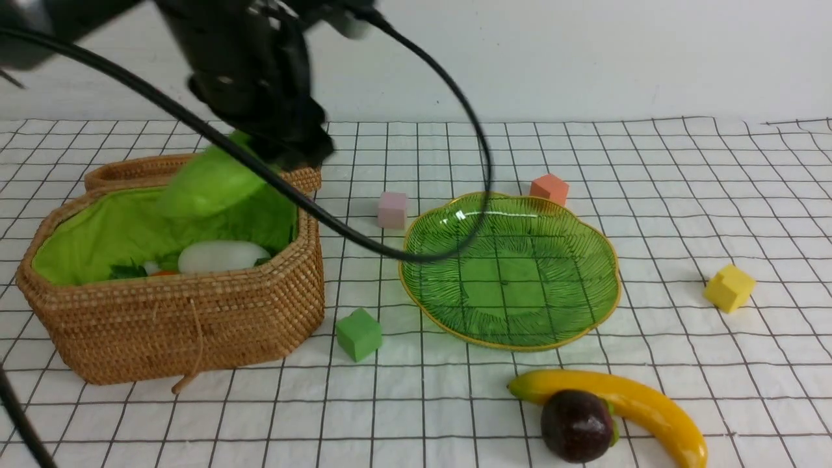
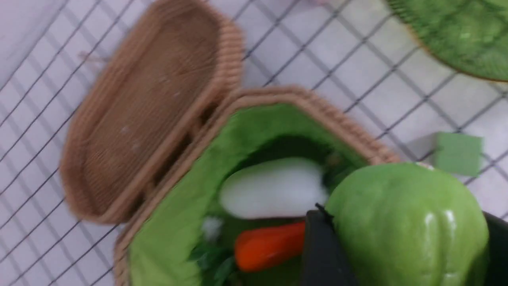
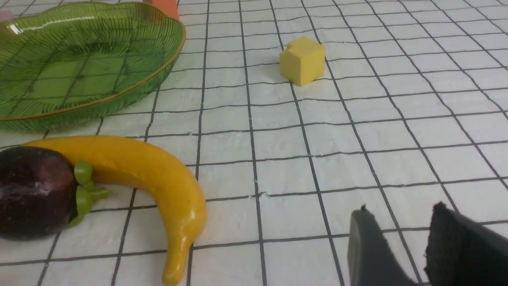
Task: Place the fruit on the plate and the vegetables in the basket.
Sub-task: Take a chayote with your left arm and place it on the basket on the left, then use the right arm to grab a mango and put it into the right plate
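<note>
I count three vegetables: white radish, orange carrot, pale green gourd. Two fruits in sight: banana, dark purple fruit. Four foam cubes: pink cube, orange cube, yellow cube, green cube. One basket, one lid, one plate.

- basket and lid: rough tan woven wicker; lining of matt bright green cloth.
- plate: glossy see-through green glass, ribbed with fine lines.
- gourd: smooth, shiny, plastic-looking, with bright highlights.
- radish: smooth white, soft sheen.
- banana: smooth yellow, satin sheen.
- purple fruit: dark skin, dull, faintly speckled.
- yellow cube: matt foam.
- worktop: matt white cloth, slightly nubbly, black grid lines.
</note>
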Robot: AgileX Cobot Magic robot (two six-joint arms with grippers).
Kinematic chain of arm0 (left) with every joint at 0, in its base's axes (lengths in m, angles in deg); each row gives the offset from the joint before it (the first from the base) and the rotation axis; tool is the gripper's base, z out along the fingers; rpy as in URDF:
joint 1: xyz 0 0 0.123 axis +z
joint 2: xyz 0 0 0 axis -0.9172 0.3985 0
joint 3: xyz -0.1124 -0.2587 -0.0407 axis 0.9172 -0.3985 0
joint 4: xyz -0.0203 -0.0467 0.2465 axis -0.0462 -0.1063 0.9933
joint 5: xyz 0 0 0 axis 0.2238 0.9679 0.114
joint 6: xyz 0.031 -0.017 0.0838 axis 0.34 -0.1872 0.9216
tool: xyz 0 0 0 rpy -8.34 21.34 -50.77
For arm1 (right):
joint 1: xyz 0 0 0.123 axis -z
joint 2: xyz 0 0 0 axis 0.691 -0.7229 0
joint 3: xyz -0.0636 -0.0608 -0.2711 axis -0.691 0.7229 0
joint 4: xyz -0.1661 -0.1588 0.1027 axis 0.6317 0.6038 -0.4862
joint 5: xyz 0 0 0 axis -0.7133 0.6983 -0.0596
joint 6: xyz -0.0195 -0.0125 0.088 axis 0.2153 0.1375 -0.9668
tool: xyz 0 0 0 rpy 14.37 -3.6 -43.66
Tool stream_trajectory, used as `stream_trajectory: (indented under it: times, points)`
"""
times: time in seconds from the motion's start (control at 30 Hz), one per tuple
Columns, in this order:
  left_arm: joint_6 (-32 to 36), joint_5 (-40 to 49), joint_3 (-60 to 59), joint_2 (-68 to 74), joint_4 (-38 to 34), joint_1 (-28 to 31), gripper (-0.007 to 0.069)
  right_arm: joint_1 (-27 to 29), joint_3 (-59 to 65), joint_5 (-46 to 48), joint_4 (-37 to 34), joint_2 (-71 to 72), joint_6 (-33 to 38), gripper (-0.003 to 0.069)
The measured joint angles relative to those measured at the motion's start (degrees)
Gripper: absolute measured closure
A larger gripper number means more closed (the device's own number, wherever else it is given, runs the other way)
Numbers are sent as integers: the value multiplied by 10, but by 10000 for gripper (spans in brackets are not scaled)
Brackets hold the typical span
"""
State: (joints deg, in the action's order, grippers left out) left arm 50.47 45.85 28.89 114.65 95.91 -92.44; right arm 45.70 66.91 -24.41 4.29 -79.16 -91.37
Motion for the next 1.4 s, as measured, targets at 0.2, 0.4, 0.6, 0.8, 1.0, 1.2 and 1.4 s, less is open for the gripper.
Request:
stream_trajectory:
  times: [0.2,0.4,0.6,0.8,1.0,1.2,1.4]
  points:
    - [21,-44,0,41,-14,105,211,0,0,0,0,0,0,414]
    - [25,-53,-1,96,-27,119,126,0,0,0,0,0,0,414]
    - [29,-30,-2,93,-50,119,-36,0,0,0,0,0,0,414]
    - [11,17,-7,0,-94,119,28,0,0,0,0,0,0,414]
    - [-59,22,-67,-197,-150,119,219,0,0,0,0,0,0,414]
    - [-142,24,-267,-447,-168,119,531,0,0,0,0,0,0,414]
    - [-198,-117,-587,-739,-208,119,638,0,0,0,0,0,0,414]
